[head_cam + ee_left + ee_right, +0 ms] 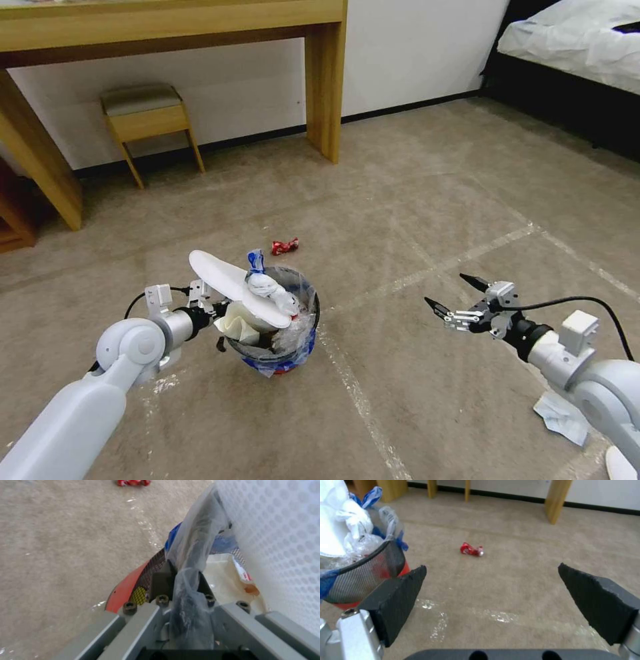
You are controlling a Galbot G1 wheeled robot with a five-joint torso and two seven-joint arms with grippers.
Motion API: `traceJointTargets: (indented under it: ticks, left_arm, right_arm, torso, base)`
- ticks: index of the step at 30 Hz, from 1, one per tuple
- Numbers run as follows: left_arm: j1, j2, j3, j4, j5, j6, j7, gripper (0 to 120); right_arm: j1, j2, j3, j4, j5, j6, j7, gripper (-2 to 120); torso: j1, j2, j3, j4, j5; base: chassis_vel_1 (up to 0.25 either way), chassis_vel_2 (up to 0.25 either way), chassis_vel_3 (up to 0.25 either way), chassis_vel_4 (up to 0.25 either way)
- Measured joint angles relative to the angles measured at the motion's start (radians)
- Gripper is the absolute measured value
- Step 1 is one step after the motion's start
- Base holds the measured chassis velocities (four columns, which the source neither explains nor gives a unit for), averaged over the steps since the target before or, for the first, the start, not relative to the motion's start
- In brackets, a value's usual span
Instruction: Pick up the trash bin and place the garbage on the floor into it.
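The trash bin (305, 337), red-based with a mesh wall and a clear-and-blue bag, stands heaped with garbage: a flat white slipper sole (227, 283) lies across the top, with a crumpled white plastic bag on it. My left gripper (219, 320) is shut on the bin's near-left rim; the left wrist view shows its fingers (160, 580) pinching mesh and bag. A red crushed can (285, 246) lies on the carpet just behind the bin. My right gripper (453, 297) hovers open to the bin's right, facing that can (471, 550) with the bin (366, 567) beside it.
A pale-blue tissue (562, 415) lies on the floor under my right arm, with a white scrap (620, 463) at the corner. A wooden desk leg (325, 87) and a small stool (147, 117) stand by the far wall. A bed (573, 40) sits at the far right.
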Motion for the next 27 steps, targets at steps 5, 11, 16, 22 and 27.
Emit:
traceJointTargets:
  ticks: [5, 11, 16, 22, 27]
  left_arm:
    - [-0.007, -0.01, 0.002, 0.0, 0.004, -0.001, 0.001, 1]
    - [-0.009, -0.022, 0.013, 0.001, 0.018, -0.004, 0.003, 1]
    - [-0.008, -0.02, 0.022, 0.004, 0.039, -0.008, 0.005, 1]
    - [-0.004, -0.008, 0.019, -0.006, 0.041, -0.009, 0.006, 1]
    - [0.017, 0.001, 0.006, -0.021, 0.046, -0.01, 0.006, 1]
  right_arm:
    - [0.002, -0.012, -0.002, -0.002, 0.001, -0.003, 0.001, 100]
    - [-0.007, -0.017, 0.011, 0.003, 0.003, -0.006, 0.002, 100]
    - [-0.031, 0.001, 0.038, 0.006, -0.01, -0.001, 0.004, 100]
    - [-0.051, 0.018, 0.043, 0.01, -0.034, 0.006, 0.01, 100]
    - [-0.049, 0.017, 0.036, 0.008, -0.046, 0.009, 0.003, 100]
  torso:
    - [0.0, 0.0, 0.0, -0.0002, 0.0002]
    - [0.0, 0.0, 0.0, -0.0001, 0.0001]
    - [0.0, 0.0, 0.0, 0.0005, 0.0]
    - [0.0, 0.0, 0.0, -0.001, 0.0001]
    - [0.0, 0.0, 0.0, 0.0001, 0.0001]
  base:
    - [0.074, 0.065, 0.06, 0.068]
    - [0.093, 0.084, 0.096, 0.091]
    - [0.06, 0.058, 0.06, 0.063]
    - [0.0, 0.0, 0.0, 0.0]
    - [0.0, 0.0, 0.0, 0.0]
